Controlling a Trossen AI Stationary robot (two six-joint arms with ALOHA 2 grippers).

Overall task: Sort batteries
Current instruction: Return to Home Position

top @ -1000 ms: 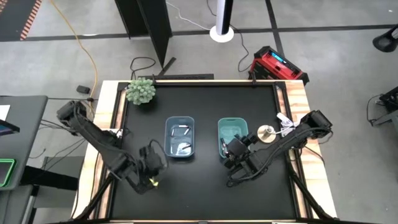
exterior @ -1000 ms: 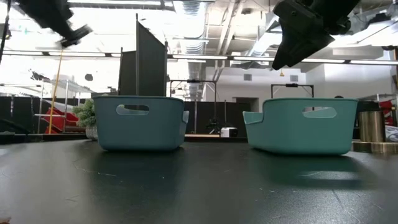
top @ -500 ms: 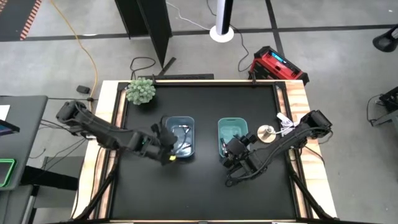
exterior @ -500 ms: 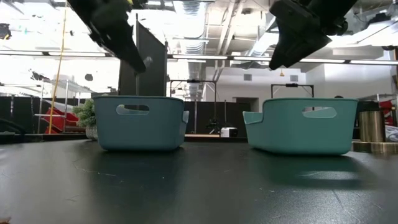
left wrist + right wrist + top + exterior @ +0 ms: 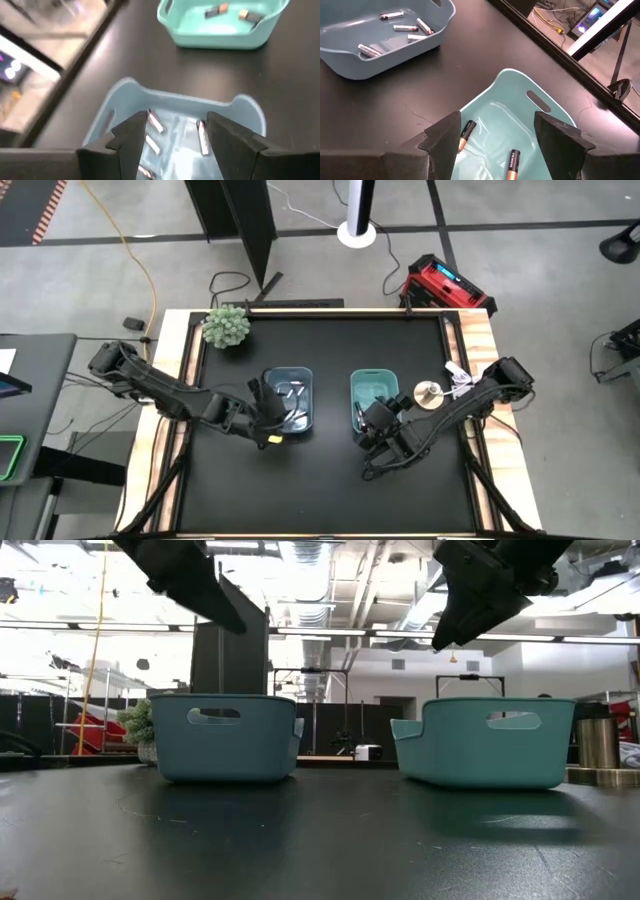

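Observation:
Two small bins stand side by side mid-table. The blue bin holds several whitish-silver batteries. The teal bin holds two dark batteries with coppery ends. My left gripper hovers open over the blue bin's left part, above its rim, with nothing between its fingers. My right gripper hovers open over the teal bin's near end, also holding nothing. In the low view both grippers hang well above the bins, the left and the right.
A small green plant stands at the table's far left corner. A round brassy object sits right of the teal bin, near the right arm. Bare black tabletop lies in front of the bins.
My left gripper has swung from the table's near left, up and toward the far right, to above the blue bin's left part. Half a second ago a small pale thing showed at its fingertips in the low view. It no longer shows there.

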